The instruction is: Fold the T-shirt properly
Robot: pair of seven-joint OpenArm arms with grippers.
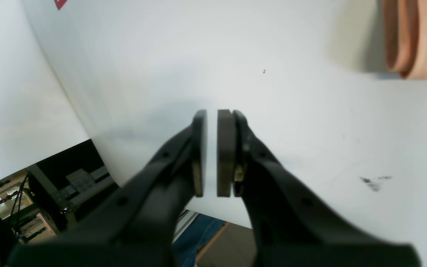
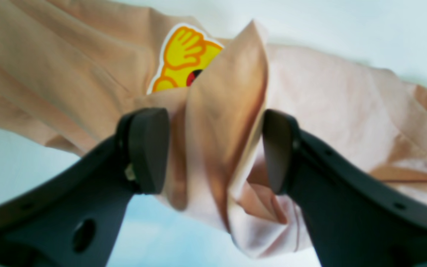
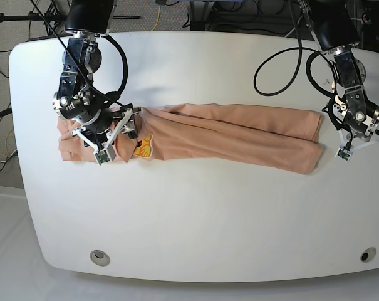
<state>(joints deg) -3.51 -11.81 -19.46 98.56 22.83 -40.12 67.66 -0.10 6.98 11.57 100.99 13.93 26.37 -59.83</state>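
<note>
At the left of the base view, the right pincer [image 3: 114,135] stands open astride a raised fold of the T-shirt [image 3: 239,135], which stretches across the white bench [image 3: 195,219]. It should close squarely, catching all layers. Rightward, the left pincer [image 3: 349,141] is closed, empty, just beside the hem.

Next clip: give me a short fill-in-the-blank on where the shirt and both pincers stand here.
1. The left pincer is ____, with nothing between its pads.
2. A raised fold of the T-shirt sits between the pads of the ____ pincer.
3. The printed graphic is mainly ____ in colour.
4. The T-shirt lies on a ____ table.

Missing words: shut; right; yellow; white
</note>
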